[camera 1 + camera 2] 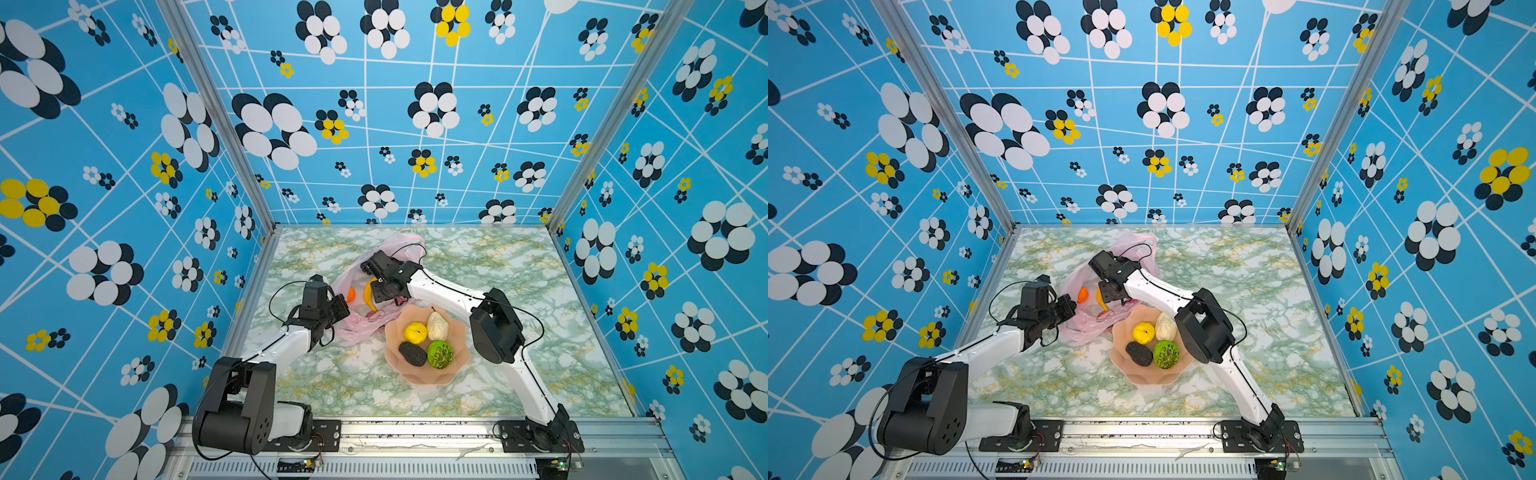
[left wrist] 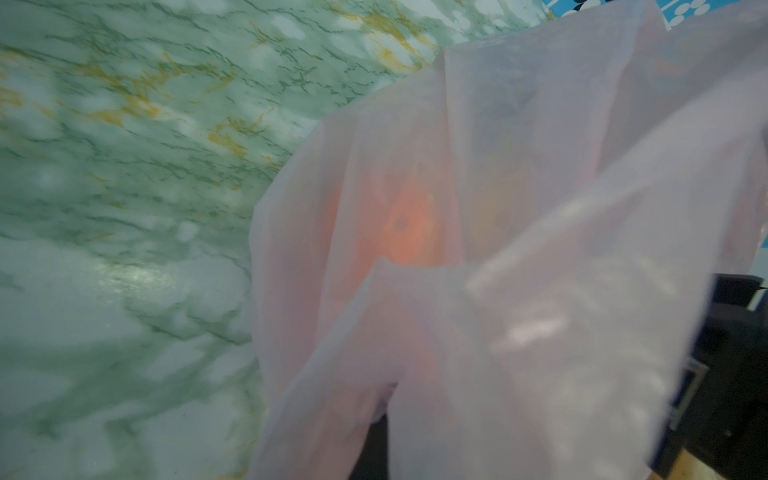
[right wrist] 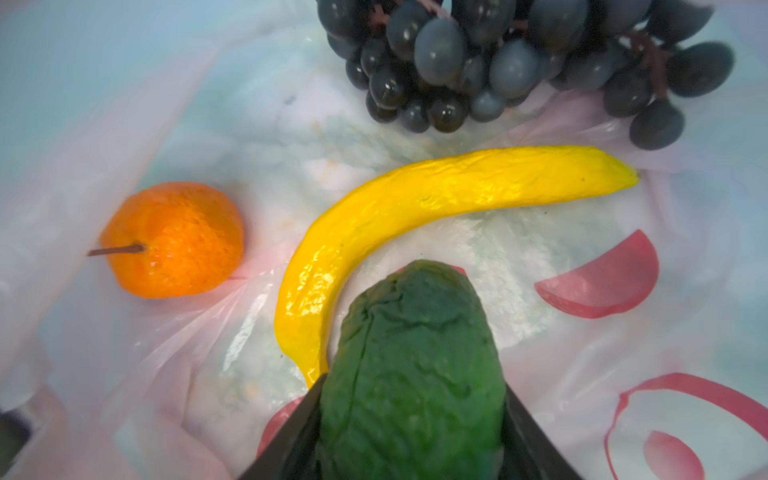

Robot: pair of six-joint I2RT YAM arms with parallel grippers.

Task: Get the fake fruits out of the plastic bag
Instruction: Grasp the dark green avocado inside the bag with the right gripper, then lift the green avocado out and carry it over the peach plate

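A peach-coloured scalloped plastic bowl (image 1: pixel 419 377) (image 1: pixel 1142 376) sits near the middle of the tabletop, a glossy sheet veined in green and gold like marble (image 1: pixel 540 270). Blue wall panels printed with white lines and black, white and yellow petal clusters (image 1: pixel 374 124) close in three sides. Silver aluminium posts (image 1: pixel 217 112) join them at the corners, and an aluminium rail (image 1: pixel 415 428) runs along the front edge.

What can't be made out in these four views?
- Left claw: fingers hidden under plastic bag film, left wrist view; too small in both top views.
- Right claw: fingertips covered by the green fruit, right wrist view.
- Grape bunch: cut by frame edge, right wrist view; under right arm in both top views.
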